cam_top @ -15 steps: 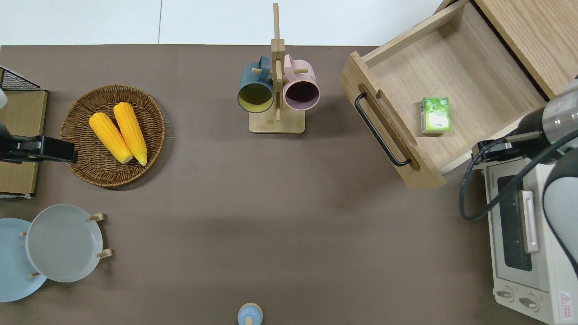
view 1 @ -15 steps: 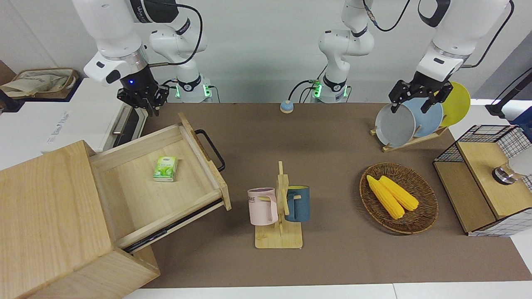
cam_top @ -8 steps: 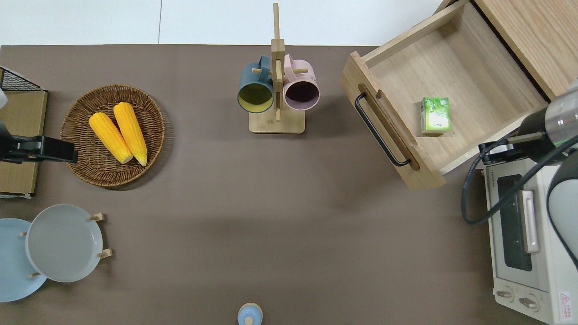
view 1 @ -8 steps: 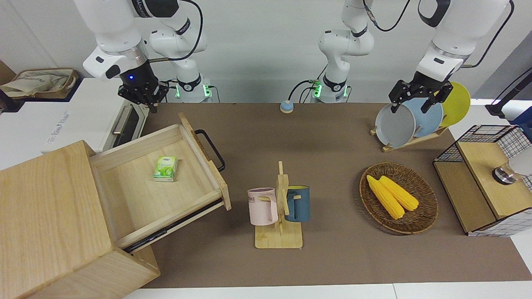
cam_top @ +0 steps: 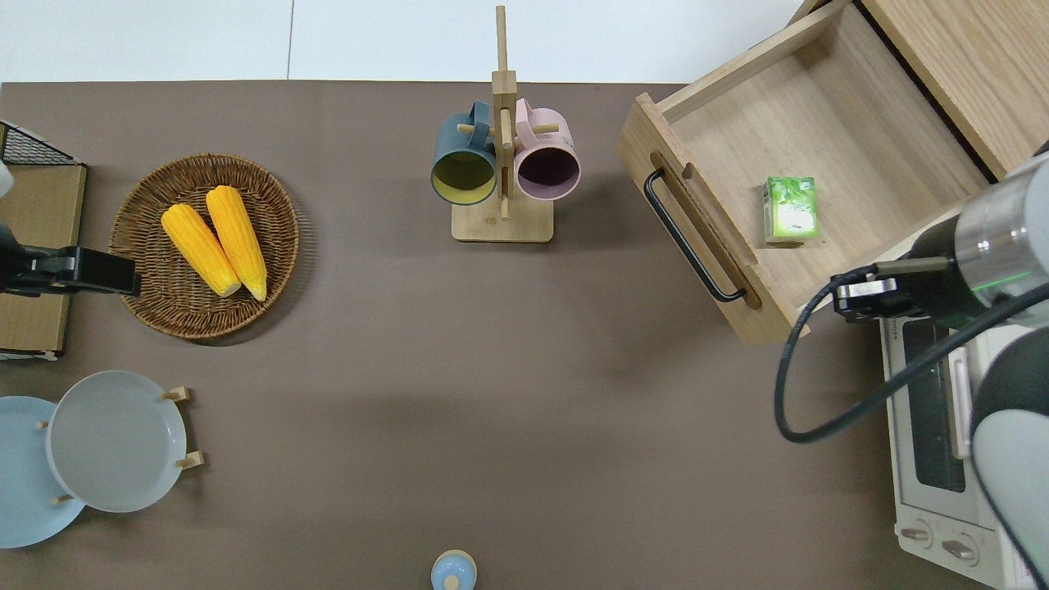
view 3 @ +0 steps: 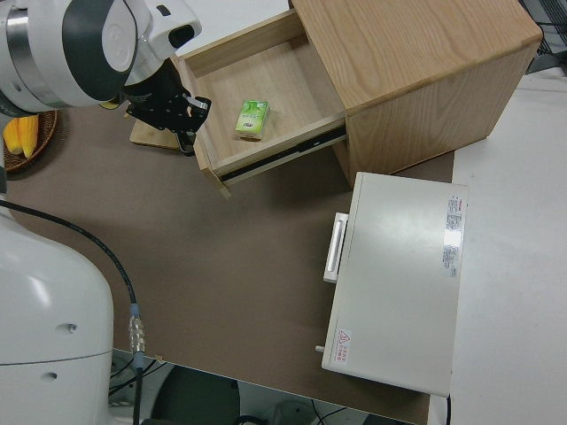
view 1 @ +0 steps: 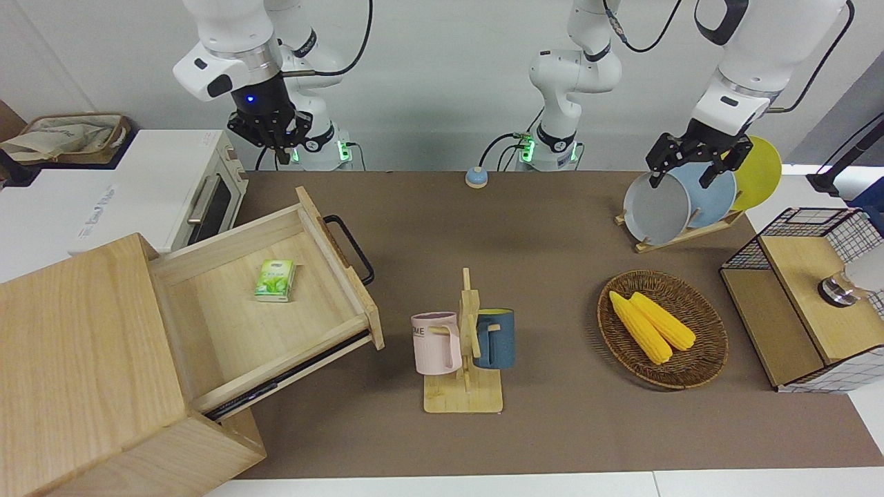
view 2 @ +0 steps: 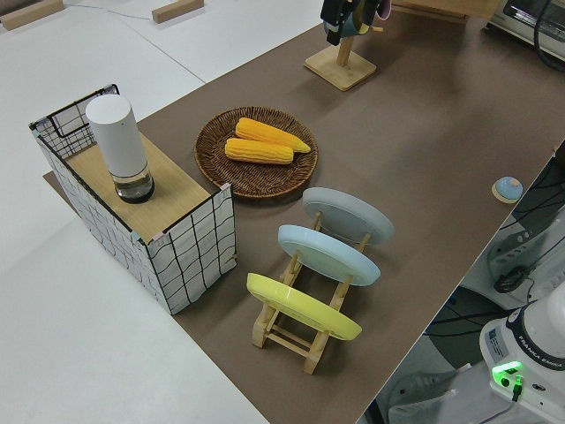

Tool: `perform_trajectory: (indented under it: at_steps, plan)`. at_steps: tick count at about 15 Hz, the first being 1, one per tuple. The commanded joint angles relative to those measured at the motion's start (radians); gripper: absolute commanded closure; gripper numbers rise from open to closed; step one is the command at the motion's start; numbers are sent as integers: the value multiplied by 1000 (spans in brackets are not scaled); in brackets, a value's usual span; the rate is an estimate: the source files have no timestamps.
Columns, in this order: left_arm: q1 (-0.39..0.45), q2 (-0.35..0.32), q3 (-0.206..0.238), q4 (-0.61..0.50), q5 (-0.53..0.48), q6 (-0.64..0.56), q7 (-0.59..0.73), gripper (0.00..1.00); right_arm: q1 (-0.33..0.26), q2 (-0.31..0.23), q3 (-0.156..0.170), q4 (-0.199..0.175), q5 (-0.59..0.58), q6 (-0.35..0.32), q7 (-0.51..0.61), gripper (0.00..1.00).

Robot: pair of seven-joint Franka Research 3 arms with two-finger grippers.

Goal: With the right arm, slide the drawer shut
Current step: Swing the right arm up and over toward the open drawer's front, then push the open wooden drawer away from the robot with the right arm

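The drawer (view 1: 276,324) stands pulled far out of the light-wood cabinet (view 1: 76,338), its black loop handle (view 1: 352,248) toward the table's middle. A green packet (view 1: 275,280) lies in it. The right arm's gripper (view 1: 278,153), with the blue wrist light, hangs in the air. In the overhead view it (cam_top: 840,293) is over the drawer's (cam_top: 819,123) side wall nearest the robots, close to the front panel's end and the handle (cam_top: 688,238). It touches nothing. The right side view shows it (view 3: 184,133) beside the front panel. The left gripper (view 1: 682,172) is parked, open and empty.
A white oven (view 1: 138,186) stands beside the drawer, nearer the robots. A mug rack (view 1: 464,345) with two mugs stands mid-table. Toward the left arm's end are a corn basket (view 1: 661,328), a plate rack (view 1: 690,200) and a wire-mesh box (view 1: 808,304). A blue button (view 1: 476,177) sits near the bases.
The right gripper has risen and moved from over the oven's edge toward the drawer's front panel end. The drawer, the packet and the left arm have not moved.
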Motion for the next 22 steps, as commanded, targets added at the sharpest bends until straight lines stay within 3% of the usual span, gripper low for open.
perform_trajectory:
  at_steps: [1,4,9,12,17,22]
  plan:
    - [-17,13,17,20,11,0,8,5,74,7,3,33,62,-6,246,1000]
    - [-17,13,17,20,12,0,8,2,153,27,3,31,81,61,430,1000]
    - [-17,13,17,20,11,0,8,2,284,169,1,30,69,204,791,1000]
    - [-17,13,17,20,11,0,8,5,332,241,1,27,39,249,961,1000]
    - [-17,13,17,20,11,0,8,2,318,301,-11,21,36,290,1161,1000]
    - [-17,13,17,20,11,0,8,2,257,320,-14,12,41,319,1146,1000]
